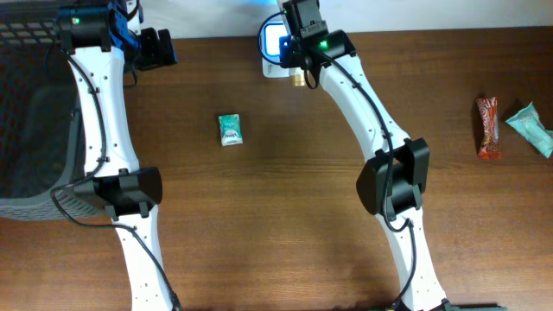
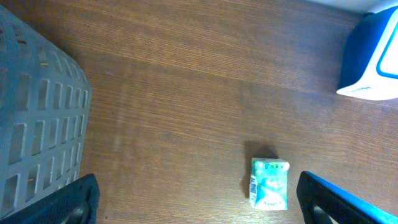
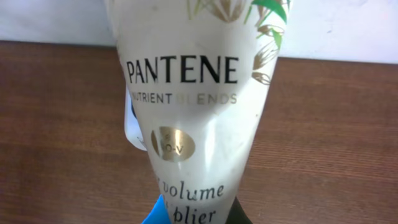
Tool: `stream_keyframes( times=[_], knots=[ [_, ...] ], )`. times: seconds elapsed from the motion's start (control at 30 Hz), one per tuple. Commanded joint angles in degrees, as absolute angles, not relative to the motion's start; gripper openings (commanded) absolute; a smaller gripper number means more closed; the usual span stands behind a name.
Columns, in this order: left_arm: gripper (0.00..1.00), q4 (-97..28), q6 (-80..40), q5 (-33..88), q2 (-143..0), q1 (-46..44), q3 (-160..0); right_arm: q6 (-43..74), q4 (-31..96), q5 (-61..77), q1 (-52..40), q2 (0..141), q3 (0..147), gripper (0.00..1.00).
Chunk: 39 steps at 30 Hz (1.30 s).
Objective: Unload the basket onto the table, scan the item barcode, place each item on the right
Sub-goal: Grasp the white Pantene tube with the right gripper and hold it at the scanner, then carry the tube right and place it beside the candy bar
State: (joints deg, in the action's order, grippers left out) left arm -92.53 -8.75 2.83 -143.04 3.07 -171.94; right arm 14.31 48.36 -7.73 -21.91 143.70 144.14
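The right claw [image 1: 295,62] is clenched on a white Pantene tube [image 3: 186,112]. In the right wrist view the tube fills the middle of the picture, its printed face toward the lens and its body narrowing toward the claw at the bottom. From overhead this arm reaches to the middle of the counter's [image 1: 285,216] far edge. There the claw hangs over a blue-and-white scanner [image 1: 273,41], and the arm hides most of the tube. Whether the tube touches the scanner cannot be told.

The left claw [image 1: 158,48] is released, its two dark fingers [image 2: 68,202] spread wide at the bottom corners of the left wrist view with nothing between them. It sits near the far-left corner of the counter, beside a grey slotted basket [image 1: 30,112] that takes up the left edge.

A small green packet [image 1: 230,130] lies flat on the bare wood between the two arms, toward the far edge and well apart from the scanner. At the right edge a red snack bar [image 1: 487,128] lies lengthwise, with a teal packet [image 1: 529,128] just beside it.
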Motion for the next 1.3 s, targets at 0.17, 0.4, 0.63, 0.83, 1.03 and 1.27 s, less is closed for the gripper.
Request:
stream_keyframes(
  times=[0.17, 0.4, 0.63, 0.83, 1.03, 1.27],
  knots=[
    [0.99, -92.58, -8.01, 3.27, -143.13, 3.16, -171.57, 18.52, 50.41, -6.26, -19.81, 143.22, 143.96, 0.04],
    [0.99, -92.58, -8.01, 3.27, -143.13, 3.16, -171.57, 24.51, 73.78, -11.44, 1.3, 142.1, 143.98, 0.04],
    [0.99, -92.58, -8.01, 3.27, -143.13, 3.16, -171.57, 4.89, 79.72, -11.18, 20.01, 142.12, 143.98, 0.04],
    [0.99, -92.58, -8.01, 3.27, -143.13, 3.16, -171.57, 4.91, 77.82, -11.0, 27.99, 142.45, 143.87, 0.11],
    [0.99, -92.58, -8.01, 3.27, -143.13, 3.16, -171.57, 4.93, 79.11, -2.79, 27.29, 142.74, 143.85, 0.73],
    [0.99, -92.58, -8.01, 3.27, -143.13, 3.16, -171.57, 4.89, 81.76, 19.31, 19.03, 138.02, 143.94, 0.75]
  ],
)
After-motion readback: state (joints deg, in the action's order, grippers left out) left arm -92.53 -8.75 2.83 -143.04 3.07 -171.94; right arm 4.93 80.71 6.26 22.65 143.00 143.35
